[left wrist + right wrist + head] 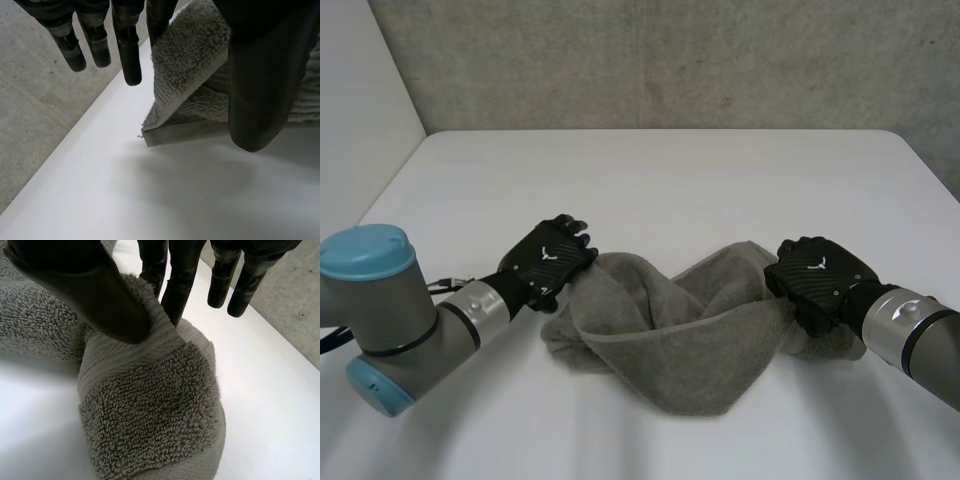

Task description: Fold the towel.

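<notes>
A grey towel lies bunched and twisted on the white table, stretched between my two hands. My left hand is at the towel's left end. In its wrist view the towel's edge runs up between the thumb and one straight finger, pinched near a corner that hangs down to the table. My right hand is at the towel's right end. There its thumb presses a fold of the towel against the fingers.
A grey wall rises behind the table's far edge. The table's left edge runs past my left arm. Bare tabletop lies beyond the towel and in front of it.
</notes>
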Controlling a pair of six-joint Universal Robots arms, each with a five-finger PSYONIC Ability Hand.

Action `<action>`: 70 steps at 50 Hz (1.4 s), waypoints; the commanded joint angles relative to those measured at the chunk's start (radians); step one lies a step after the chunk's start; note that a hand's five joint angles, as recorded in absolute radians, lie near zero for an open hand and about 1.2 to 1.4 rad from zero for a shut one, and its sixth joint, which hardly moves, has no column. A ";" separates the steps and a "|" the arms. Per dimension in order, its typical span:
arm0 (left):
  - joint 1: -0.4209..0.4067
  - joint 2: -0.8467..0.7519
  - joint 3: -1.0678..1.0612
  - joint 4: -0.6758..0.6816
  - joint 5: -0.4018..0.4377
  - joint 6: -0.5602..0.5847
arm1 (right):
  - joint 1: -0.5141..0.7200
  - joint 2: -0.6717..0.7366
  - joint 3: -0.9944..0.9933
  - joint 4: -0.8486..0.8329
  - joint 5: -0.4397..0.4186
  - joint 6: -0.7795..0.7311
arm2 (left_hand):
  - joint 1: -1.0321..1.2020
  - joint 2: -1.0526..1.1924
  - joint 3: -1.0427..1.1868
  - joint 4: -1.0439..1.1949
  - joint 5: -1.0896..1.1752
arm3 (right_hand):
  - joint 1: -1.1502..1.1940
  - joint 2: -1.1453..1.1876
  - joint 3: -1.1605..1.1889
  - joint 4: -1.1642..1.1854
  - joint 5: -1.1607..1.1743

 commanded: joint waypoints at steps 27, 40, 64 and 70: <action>-0.009 -0.010 0.051 0.100 0.166 -0.419 | -0.009 0.004 -0.002 0.000 0.002 0.000 | 0.883 0.879 -0.048 -0.054 0.916 | 0.089 0.106 -0.046 -0.076 0.075; 0.084 0.262 0.014 -0.196 0.191 -0.494 | -0.121 -0.120 -0.070 0.214 -0.050 -0.021 | 0.883 0.879 -0.048 -0.054 0.916 | 0.089 0.106 -0.046 -0.076 0.075; 0.037 0.164 0.632 -0.286 -0.338 -0.387 | 0.057 0.067 -0.782 -0.208 0.188 0.003 | 0.883 0.879 -0.048 -0.054 0.916 | 0.089 0.106 -0.046 -0.076 0.075; 0.037 0.269 0.767 -0.160 -0.397 -0.423 | 0.033 -0.022 -0.832 -0.386 0.260 0.146 | 0.883 0.879 -0.048 -0.054 0.916 | 0.089 0.106 -0.046 -0.076 0.075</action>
